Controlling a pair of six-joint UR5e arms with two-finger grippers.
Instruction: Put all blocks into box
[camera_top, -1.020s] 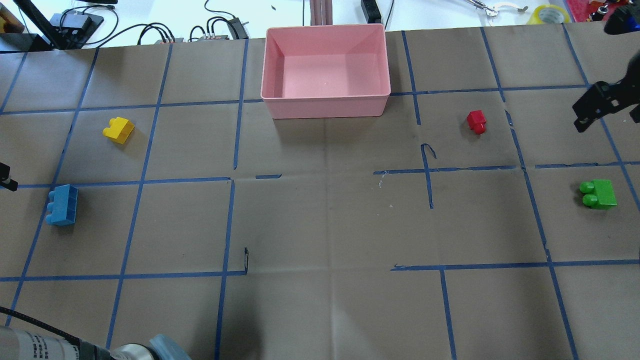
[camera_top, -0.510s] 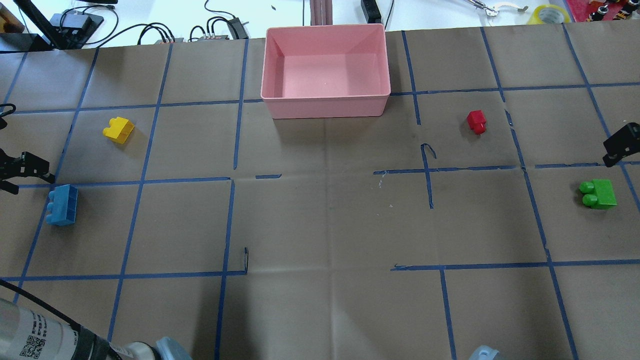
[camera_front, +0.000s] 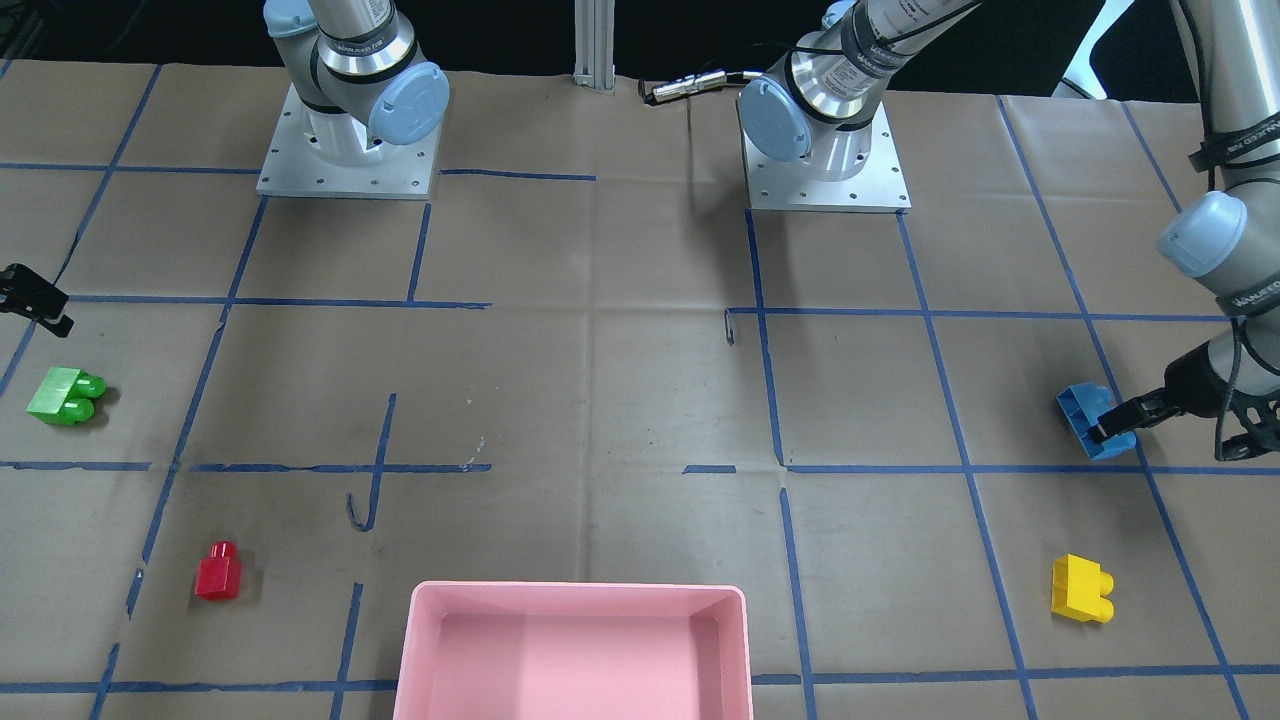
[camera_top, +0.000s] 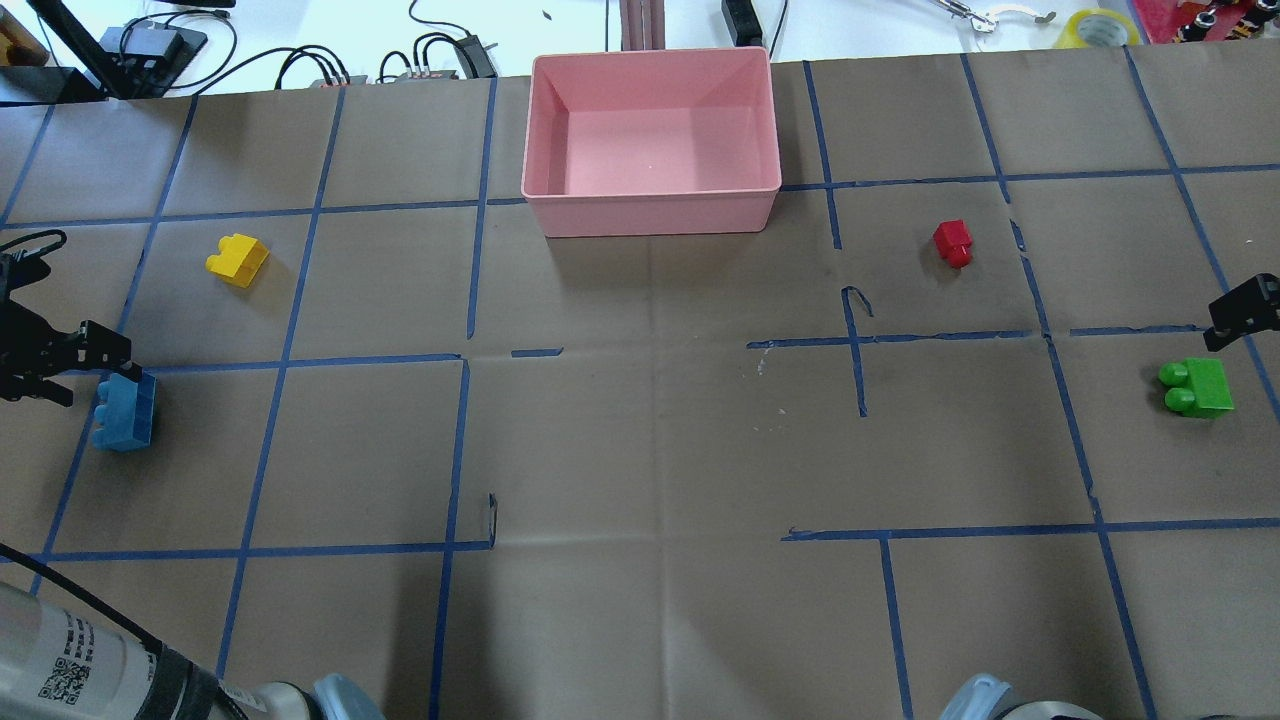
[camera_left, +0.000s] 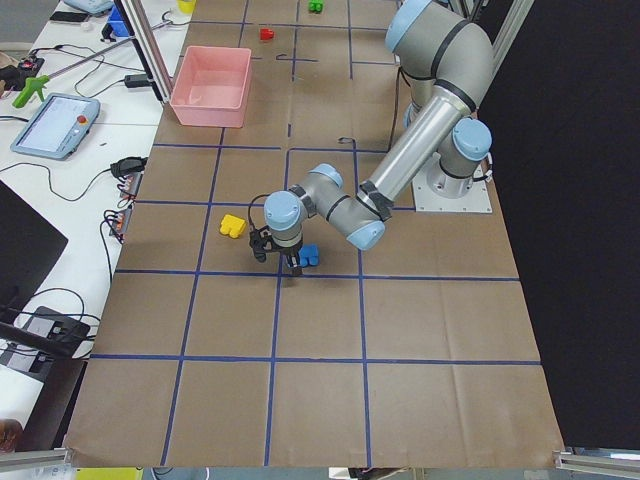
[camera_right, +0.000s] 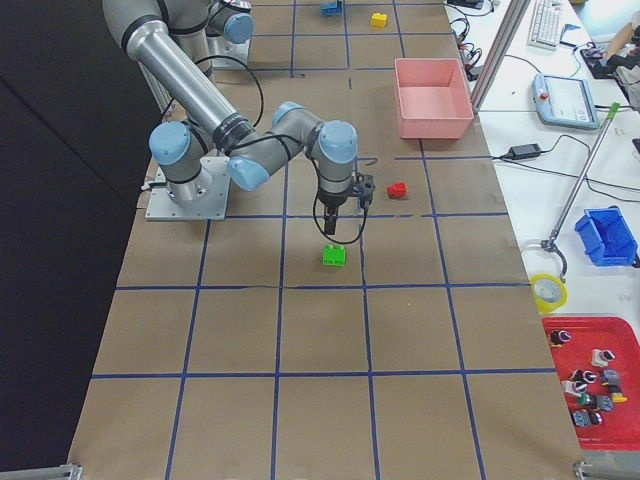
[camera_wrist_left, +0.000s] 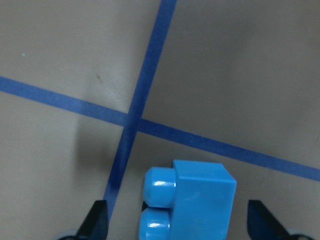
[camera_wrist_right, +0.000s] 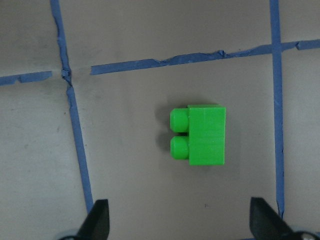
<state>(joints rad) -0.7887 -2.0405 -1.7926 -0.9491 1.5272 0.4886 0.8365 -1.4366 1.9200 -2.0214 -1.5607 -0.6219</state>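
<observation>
Left gripper (camera_wrist_left: 180, 225): fingers wide apart, empty, blue brick (camera_wrist_left: 192, 200) between them. Advise centring and seating low before closing. Right gripper (camera_wrist_right: 180, 225): wide apart, empty, above green brick (camera_wrist_right: 206, 135). Beyond: yellow (camera_top: 237, 259), red (camera_top: 952, 242). Box (camera_top: 650, 210) farthest, holds nothing.

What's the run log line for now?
left pincer: open over blue block | right pincer: open above green block | red block, yellow block: on table | box: empty

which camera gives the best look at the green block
The right wrist-mounted view: the green block sits mid-frame, both studs clear, nothing covering it. Overhead and front-facing views show it small near an edge; exterior right shows it small too; exterior left shows only a far speck.
</observation>
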